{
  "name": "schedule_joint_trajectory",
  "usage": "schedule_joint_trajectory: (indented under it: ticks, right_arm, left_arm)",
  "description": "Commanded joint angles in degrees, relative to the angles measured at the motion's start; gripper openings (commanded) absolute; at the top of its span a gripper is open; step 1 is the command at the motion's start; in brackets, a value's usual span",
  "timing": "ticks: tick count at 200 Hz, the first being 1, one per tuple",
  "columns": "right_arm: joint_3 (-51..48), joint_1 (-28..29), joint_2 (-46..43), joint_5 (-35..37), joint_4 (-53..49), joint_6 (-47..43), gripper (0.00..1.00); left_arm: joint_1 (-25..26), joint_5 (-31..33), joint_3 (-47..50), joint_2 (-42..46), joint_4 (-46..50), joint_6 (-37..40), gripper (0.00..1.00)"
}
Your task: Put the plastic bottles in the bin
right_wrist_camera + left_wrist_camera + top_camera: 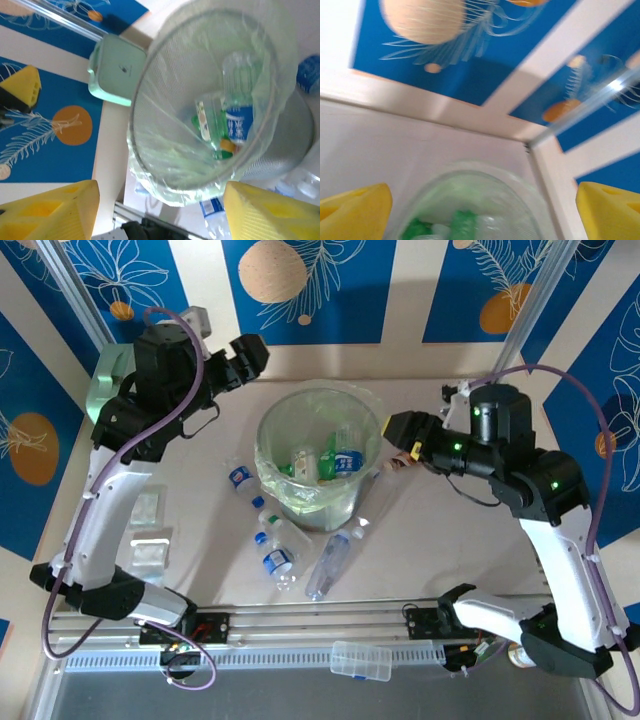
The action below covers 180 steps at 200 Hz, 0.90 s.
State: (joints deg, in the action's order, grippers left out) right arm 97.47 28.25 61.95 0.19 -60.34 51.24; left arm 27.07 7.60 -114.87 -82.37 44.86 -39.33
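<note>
The bin stands mid-table, a wide grey metal mesh one with a clear liner. Several plastic bottles, green and blue-labelled, lie inside it. More bottles lie on the table in front: one at the bin's left, two blue-labelled ones, and a long clear one. My left gripper hangs open above the bin's far-left rim, holding nothing. My right gripper is open at the bin's right rim, well above it.
A mint-green square case sits at the back left behind the left arm, also in the right wrist view. Flat clear packets lie by the left arm. A clear rectangular box rests on the front rail.
</note>
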Motion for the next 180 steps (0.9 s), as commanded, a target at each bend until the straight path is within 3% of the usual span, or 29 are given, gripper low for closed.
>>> schedule_joint_trajectory:
  ticks: [1,50,151,180]
  right_arm:
    - [-1.1,0.9,-3.4,4.3,-2.2,3.9,0.68]
    - [5.6,0.9,-2.2,5.6,-6.2,2.0,0.67]
    - [10.5,0.9,-2.8,7.5,-9.1,2.1,0.67]
    - [14.1,-1.1,-0.7,6.6,-9.6,-1.9,0.68]
  left_arm:
    - [-4.2,8.3,1.9,0.2,3.3,-3.9,0.94]
    - [-5.4,14.2,7.8,2.1,0.1,-8.4,0.95]
    - [-5.6,11.6,6.0,-0.8,-0.2,-7.5,0.96]
    - [-6.5,9.1,-0.6,-6.5,11.5,-10.8,0.97]
